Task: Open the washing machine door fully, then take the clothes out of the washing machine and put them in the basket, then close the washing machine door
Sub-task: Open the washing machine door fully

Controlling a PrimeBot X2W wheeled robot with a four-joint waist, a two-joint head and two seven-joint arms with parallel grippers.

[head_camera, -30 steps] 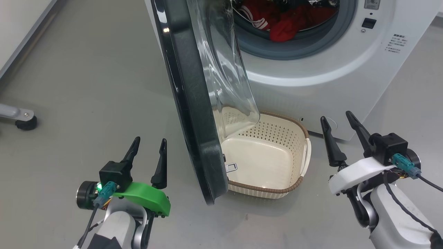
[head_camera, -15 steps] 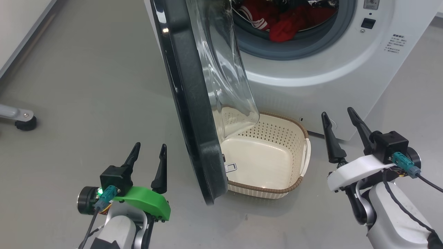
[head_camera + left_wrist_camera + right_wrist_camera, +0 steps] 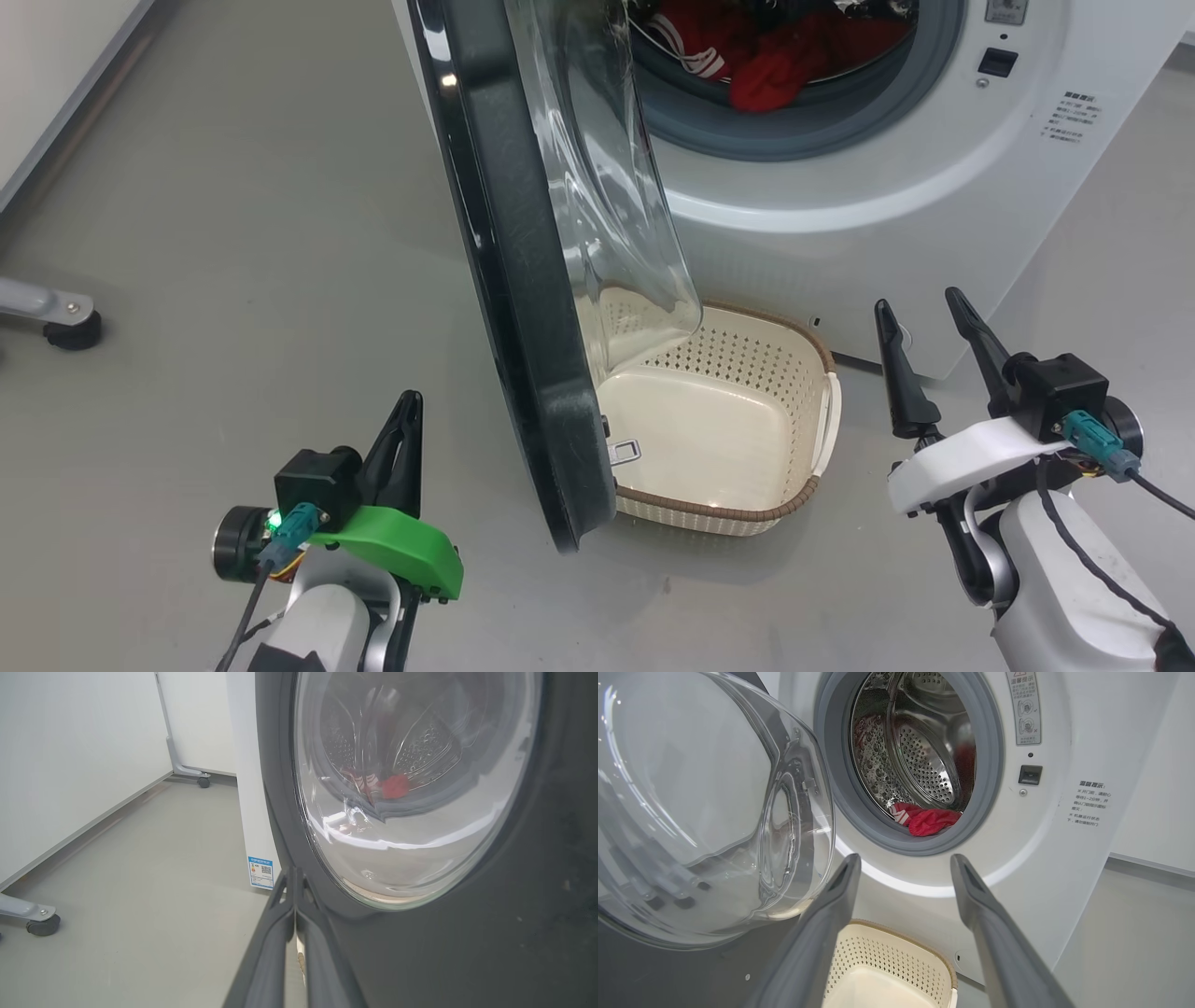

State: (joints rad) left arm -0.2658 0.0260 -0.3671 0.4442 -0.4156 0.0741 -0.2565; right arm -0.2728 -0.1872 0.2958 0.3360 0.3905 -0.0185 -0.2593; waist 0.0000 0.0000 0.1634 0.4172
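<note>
Left of the door [image 3: 523, 280], the left gripper [image 3: 408, 403] has pinched its jaws together, empty; the right gripper [image 3: 918, 301] stays spread wide.

basket [image 3: 738, 511] before the washing machine [image 3: 934, 187], just right of its door [image 3: 523, 280]; clothes [image 3: 775, 75] inside the machine

You've got:
- washing machine door [image 3: 523, 308]: glossy blk plastic rim w/ fine scuffs, clear smooth glass bowl.
- washing machine [image 3: 934, 187]: smooth white shell, matt grey rubber ring, shiny perforated steel drum.
- clothes [image 3: 775, 65]: soft red cloth.
- basket [image 3: 738, 359]: cream perforated plastic, brown woven rim.
- floor [image 3: 233, 233]: smooth matt grey.
</note>
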